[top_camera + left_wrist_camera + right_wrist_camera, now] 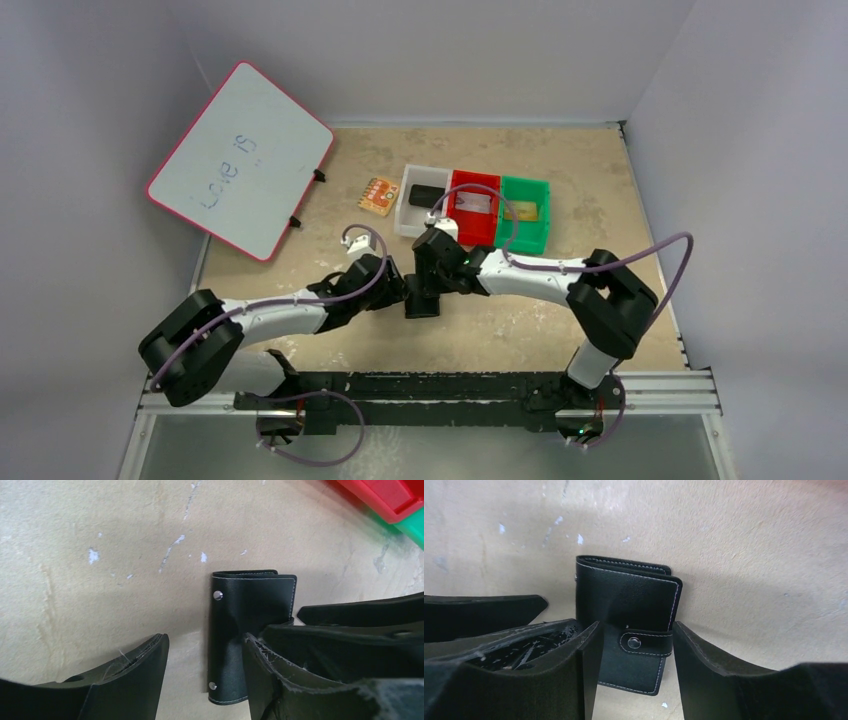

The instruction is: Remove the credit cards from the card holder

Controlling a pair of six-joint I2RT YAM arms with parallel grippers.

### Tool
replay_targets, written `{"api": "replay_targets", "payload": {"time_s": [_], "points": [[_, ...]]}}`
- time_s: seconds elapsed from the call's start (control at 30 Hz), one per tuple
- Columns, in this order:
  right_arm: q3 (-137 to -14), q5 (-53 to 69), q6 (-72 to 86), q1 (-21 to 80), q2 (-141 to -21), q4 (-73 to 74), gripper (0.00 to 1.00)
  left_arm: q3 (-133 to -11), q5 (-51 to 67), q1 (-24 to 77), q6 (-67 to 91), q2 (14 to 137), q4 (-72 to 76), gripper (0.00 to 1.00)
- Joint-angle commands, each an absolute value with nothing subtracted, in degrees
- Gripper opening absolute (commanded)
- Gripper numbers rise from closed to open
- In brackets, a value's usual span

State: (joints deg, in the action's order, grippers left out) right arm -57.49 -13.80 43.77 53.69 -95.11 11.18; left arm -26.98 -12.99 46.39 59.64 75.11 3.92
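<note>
Two robot arms meet at the middle of a beige tabletop [600,180], where the black card holder [629,605] sits closed, its strap tab [644,643] snapped across the front. The right gripper [635,627] is closing over the card holder, its fingers still apart. The left gripper [205,640] straddles the same card holder from the opposite side with its jaws apart. One finger overlaps the black cover, and the other stands clear of the riveted edge with bare tabletop between them. Toward the back of the tabletop, a silver-grey card [476,205] lies in a red tray [472,176]. A gold-tan card [524,212] lies in the green tray [525,182] beside it, both well apart from the card holder.
</note>
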Motion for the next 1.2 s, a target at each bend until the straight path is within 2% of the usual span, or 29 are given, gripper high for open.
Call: {"api": "replay_targets", "payload": {"time_s": [0.0,0.07,0.2,0.27,0.33,0.53,0.67,0.73,0.83,0.93,1.17], "points": [[-58.8,-16.6,45.9,56.1,-97.1,12.9,0.55,-25.6,-15.0,48.1,61.4,76.6,10.5,0.55],[-58.5,-16.9,46.3,56.9,-97.7,13.3,0.55,-24.8,-14.6,48.6,61.7,76.8,12.4,0.55],[-59.1,-19.8,48.3,57.6,-98.9,16.3,0.47,-25.2,-14.3,49.6,60.7,78.4,11.2,0.53],[-59.1,-20.7,49.2,57.6,-98.7,17.5,0.41,-25.5,-15.1,50.6,60.2,79.5,9.2,0.49],[-59.0,-20.9,49.4,57.6,-98.0,17.2,0.3,-25.1,-17.0,51.8,60.5,80.1,7.5,0.44],[-54.6,-14.0,50.1,57.1,-93.4,10.1,0.26,-26.0,-23.1,55.7,62.4,84.5,1.5,0.29],[-50.7,-8.6,49.8,55.7,-90.7,3.7,0.2,-27.4,-25.6,58.3,63.7,87.5,-1.1,0.23],[-50.5,-9.0,50.1,54.9,-90.2,5.0,0.26,-28.4,-27.2,59.3,64.5,88.8,-2.7,0.19],[-51.1,-13.0,51.0,54.2,-89.2,10.7,0.46,-28.6,-28.7,60.0,66.1,90.0,-4.0,0.15],[-53.0,-17.1,50.5,54.2,-88.9,15.3,0.57,-28.6,-28.9,60.5,66.6,89.8,-3.6,0.15],[-54.1,-17.4,51.1,55.0,-91.1,17.6,0.59,-29.9,-28.5,61.1,66.3,89.3,-2.7,0.15]]}}
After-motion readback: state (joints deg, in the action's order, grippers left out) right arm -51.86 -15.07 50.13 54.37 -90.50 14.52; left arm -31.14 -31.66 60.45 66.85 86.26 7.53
